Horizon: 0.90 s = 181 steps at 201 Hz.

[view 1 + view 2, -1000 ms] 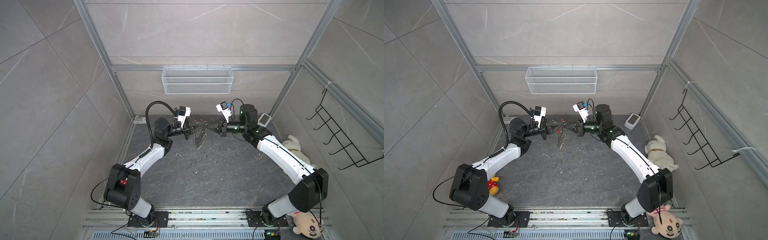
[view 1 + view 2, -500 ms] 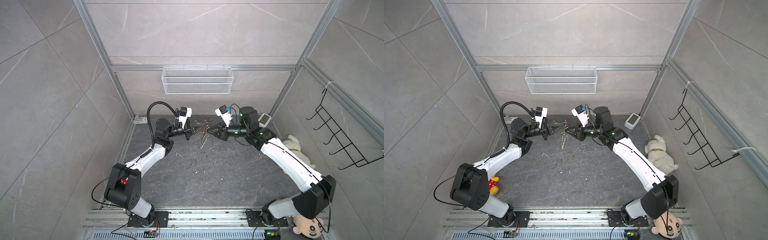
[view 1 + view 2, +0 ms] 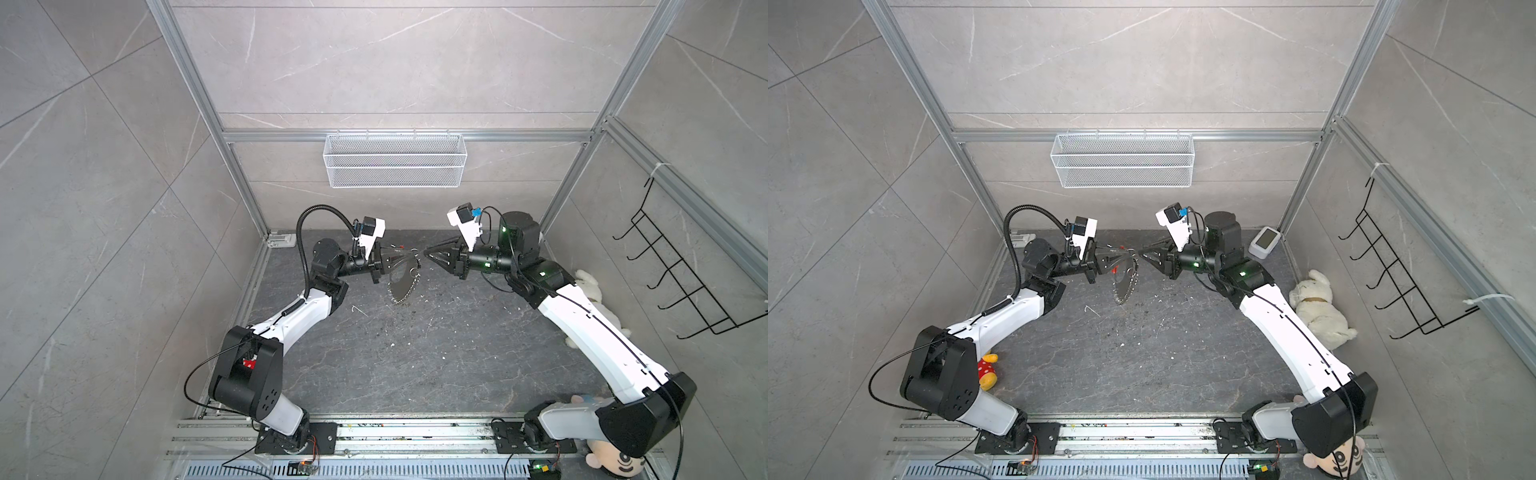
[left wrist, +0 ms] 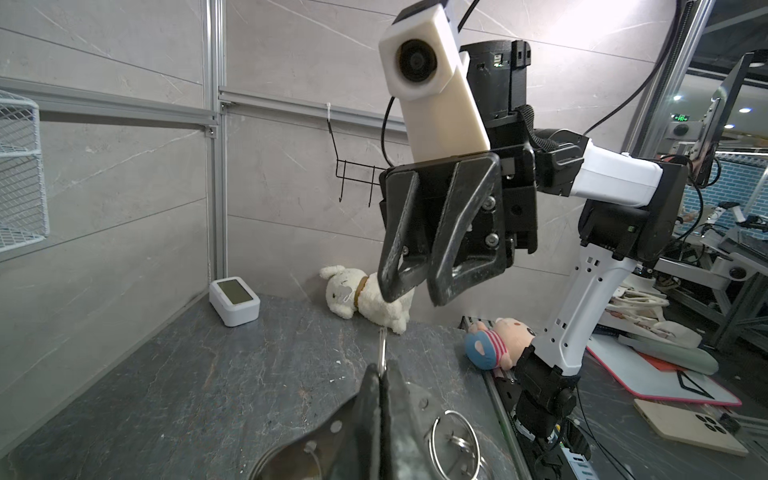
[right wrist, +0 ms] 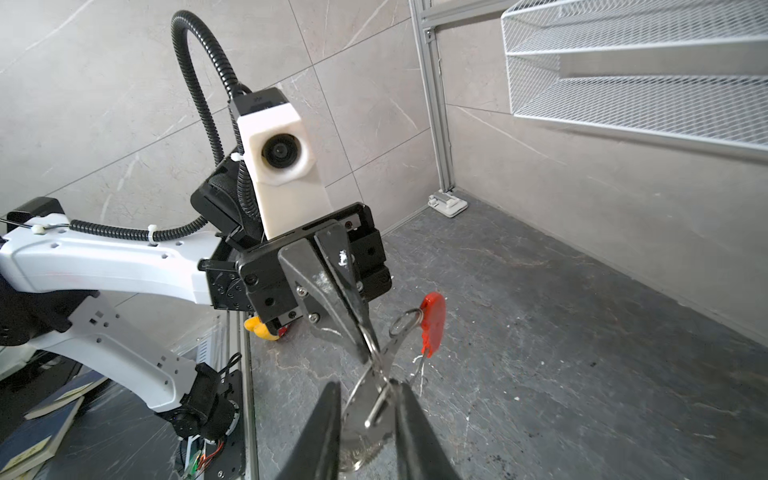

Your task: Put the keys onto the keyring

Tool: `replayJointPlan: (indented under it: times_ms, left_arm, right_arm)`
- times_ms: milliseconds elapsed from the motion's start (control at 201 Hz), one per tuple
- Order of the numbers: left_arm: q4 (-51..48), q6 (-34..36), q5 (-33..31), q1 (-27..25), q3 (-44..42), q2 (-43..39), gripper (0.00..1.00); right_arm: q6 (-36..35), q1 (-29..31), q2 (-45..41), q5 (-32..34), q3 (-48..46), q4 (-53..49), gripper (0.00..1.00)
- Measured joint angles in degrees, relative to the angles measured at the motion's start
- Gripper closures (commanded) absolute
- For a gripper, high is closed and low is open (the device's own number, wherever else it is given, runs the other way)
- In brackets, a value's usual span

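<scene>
**Finding 1.** The left gripper has its fingers pressed flat together, pinching the thin wire of the keyring close to its open end. The arm holds it clear of the table, so the loop hangs free below the fingertips. The strung metal pieces sit on the low side, away from the end. Judged purpose: to offer 1 steady, bare wire tip for threading.

**Finding 2.** The right gripper has its 2 fingers slightly apart and grips nothing. In the right wrist view the wire end lies in the gap between them. Contact with either finger cannot be confirmed. In both top views the 2 grippers meet tip to tip above the far part of the table.

**Finding 3.** The red plastic piece hangs on the wire just beside the left fingertips. A ring hangs below the left gripper in the left wrist view.

**Finding 4.** The keys: no black-and-white tag can be made out in any view. It may already be among the hanging pieces, but that cannot be told. Neither gripper carries one.

**Assessment.** The loop is secured and presented, and the right gripper is free to work at the wire end. Risk: a thin wire may swivel in a flat pinch.
</scene>
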Motion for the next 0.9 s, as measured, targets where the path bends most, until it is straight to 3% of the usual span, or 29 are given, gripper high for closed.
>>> replayJointPlan:
  times_ms: [244,498,747,901]
  left_arm:
    - [0.11,-0.74,0.04,0.00,0.02,0.07,1.00]
    - [0.33,-1.49,0.57,-0.22,0.04,1.14,1.00]
    - [0.76,-1.66,1.05,-0.33,0.04,1.49,1.00]
    - [1.07,-1.66,1.01,-0.31,0.04,1.49,1.00]
  right_arm:
    - [2.49,0.00,3.28,-2.99,0.00,3.13,0.75]
    - [4.24,0.00,3.48,-4.59,0.00,5.53,0.90]
    - [4.37,0.00,3.61,-5.11,-0.15,6.23,0.80]
    - [4.35,0.00,3.61,-5.09,-0.61,6.19,0.80]
